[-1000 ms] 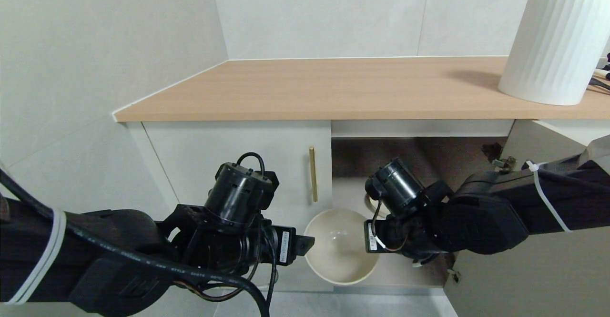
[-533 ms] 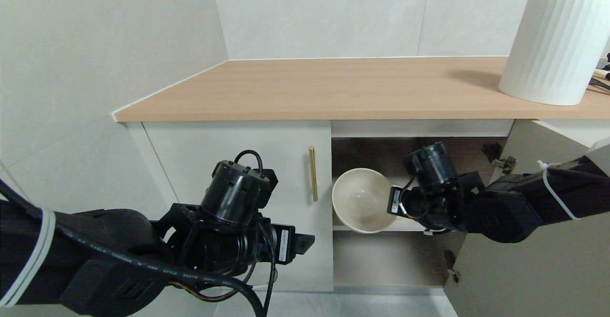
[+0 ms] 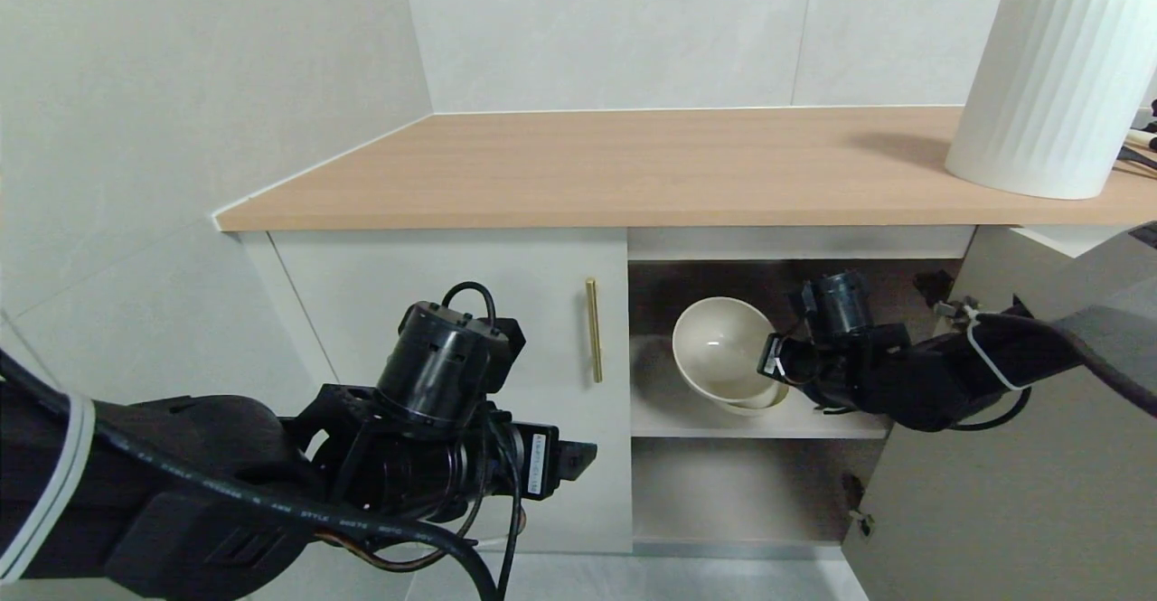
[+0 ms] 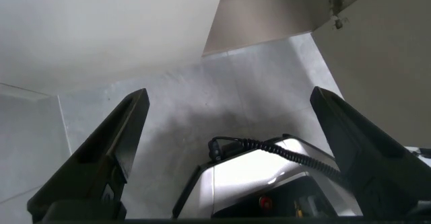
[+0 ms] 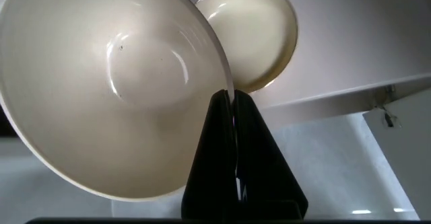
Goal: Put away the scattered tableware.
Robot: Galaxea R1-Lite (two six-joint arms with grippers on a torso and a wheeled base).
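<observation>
My right jaws pinch the rim of the cream bowl [image 3: 719,348], tilted over a second bowl [image 5: 259,32] on the cupboard shelf [image 3: 669,411]. I judge it rigid, slick, breakable; the rim suits. My left jaws gape empty.

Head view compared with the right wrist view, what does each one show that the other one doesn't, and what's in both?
Head view adds: the light wooden countertop, the white ribbed cylindrical container on it, the brass bar handle on the closed white door, and the open left gripper low before that door.
Right wrist view adds: a close view of the right gripper's black fingers pinching the rim from both sides.
Both: the tilted cream ceramic bowl it holds, the second cream bowl, and the white cabinet shelf.
</observation>
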